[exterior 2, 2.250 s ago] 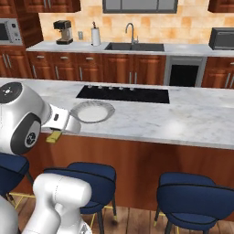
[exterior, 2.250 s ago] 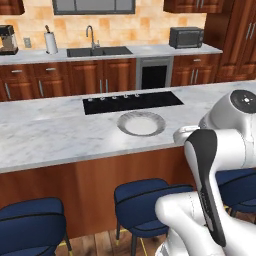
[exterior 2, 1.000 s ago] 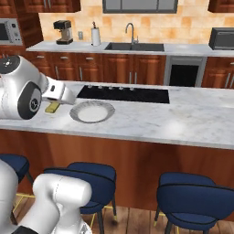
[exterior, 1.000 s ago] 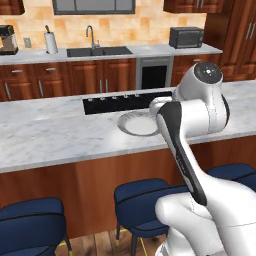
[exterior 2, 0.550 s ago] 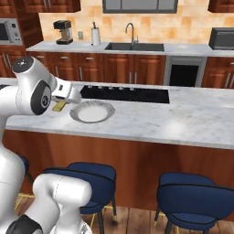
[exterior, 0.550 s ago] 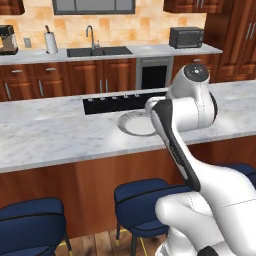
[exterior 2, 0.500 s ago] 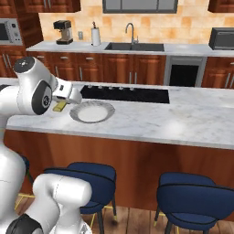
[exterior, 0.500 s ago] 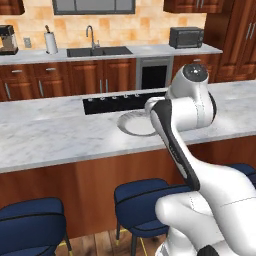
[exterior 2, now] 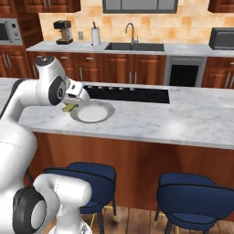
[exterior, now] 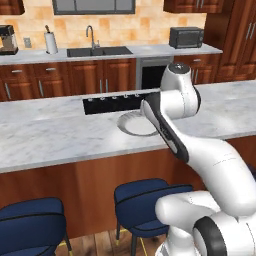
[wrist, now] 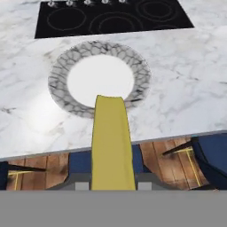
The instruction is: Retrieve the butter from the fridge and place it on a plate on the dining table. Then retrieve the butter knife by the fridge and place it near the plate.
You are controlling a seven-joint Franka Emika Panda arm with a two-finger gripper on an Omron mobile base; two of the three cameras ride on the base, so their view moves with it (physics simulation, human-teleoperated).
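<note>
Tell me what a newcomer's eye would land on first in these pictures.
First the long yellow stick of butter, held in the gripper and reaching out from the bottom of the hand view toward the round white plate with a grey veined rim. The plate sits on the white-grey marble dining table, just in front of the black cooktop. The big white robot arm looms over the table edge.

yellow butter (wrist: pixel 111 142), grey-veined white plate (wrist: pixel 60 73), marble dining table (wrist: pixel 186 84), black cooktop (wrist: pixel 115 17)

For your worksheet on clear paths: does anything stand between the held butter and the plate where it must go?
Nothing visible does. The gripper holds the butter above the near rim of the plate on the dining table, whose white centre lies bare.
</note>
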